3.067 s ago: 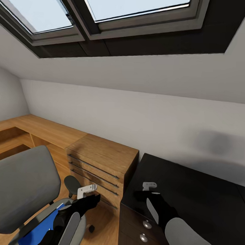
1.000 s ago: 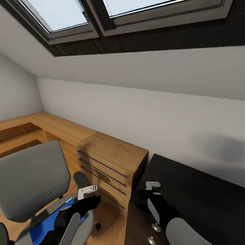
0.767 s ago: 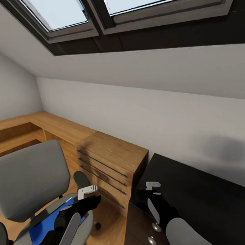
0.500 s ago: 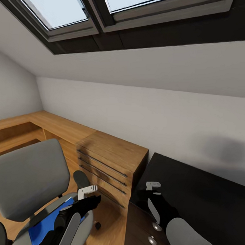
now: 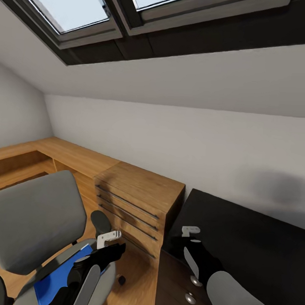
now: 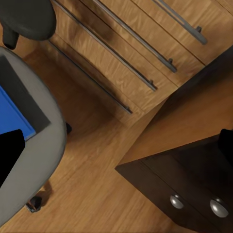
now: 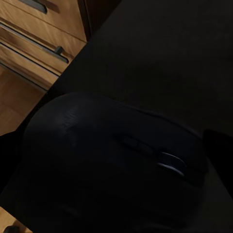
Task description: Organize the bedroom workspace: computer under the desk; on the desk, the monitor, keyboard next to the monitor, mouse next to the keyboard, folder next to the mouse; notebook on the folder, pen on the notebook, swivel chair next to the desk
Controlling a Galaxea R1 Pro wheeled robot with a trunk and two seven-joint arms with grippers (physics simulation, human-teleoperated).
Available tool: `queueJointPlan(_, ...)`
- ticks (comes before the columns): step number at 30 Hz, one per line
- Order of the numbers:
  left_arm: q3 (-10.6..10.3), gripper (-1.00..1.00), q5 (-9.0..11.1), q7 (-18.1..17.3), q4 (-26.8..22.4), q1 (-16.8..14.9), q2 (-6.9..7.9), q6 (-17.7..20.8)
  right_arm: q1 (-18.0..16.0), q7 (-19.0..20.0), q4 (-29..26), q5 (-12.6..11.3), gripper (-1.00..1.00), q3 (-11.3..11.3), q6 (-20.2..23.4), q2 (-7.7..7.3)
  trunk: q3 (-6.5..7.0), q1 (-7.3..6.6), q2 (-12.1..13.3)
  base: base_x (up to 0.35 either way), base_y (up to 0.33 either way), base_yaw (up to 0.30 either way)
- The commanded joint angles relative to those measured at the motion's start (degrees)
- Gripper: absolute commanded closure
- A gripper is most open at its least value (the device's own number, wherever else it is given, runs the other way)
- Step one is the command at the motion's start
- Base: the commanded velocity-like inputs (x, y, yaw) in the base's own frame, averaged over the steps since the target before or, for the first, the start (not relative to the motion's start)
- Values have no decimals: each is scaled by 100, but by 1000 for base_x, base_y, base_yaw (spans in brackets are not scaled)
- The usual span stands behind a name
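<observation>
I have the right gripper over the left end of the desk, near its front-left corner, and in the right wrist view the mouse sits close between the fingers, so the jaws are clamped on it; I cannot tell whether it touches the black top. The top around it is bare and dark, with open room running toward the far edge at the wall. The desk's left edge stands just beside the light-wood chest of drawers, with no gap to pass through.

My left gripper hangs over the right edge of the swivel chair seat; I cannot tell how its jaws stand. The folder lies flat on the seat, with the left arm over part of it. In the left wrist view, wooden floor opens between chair seat, chest and the desk's knobbed drawer unit.

I can read no writing or labels on anything.
</observation>
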Motion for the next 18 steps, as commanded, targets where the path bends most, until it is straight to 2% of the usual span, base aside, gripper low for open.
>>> queueJointPlan(1, -5, -100, 60, 55, -7, -4, 2, 14, -2, -36, -11, -20, 100, 33, 35, -3, -7, 0, -5, 0, 0, 0)
queueJointPlan(18, -5, -100, 60, 55, -7, -4, 8, 15, -3, -33, -19, -21, 100, 35, 28, -6, -7, 0, -5, 0, 0, 0)
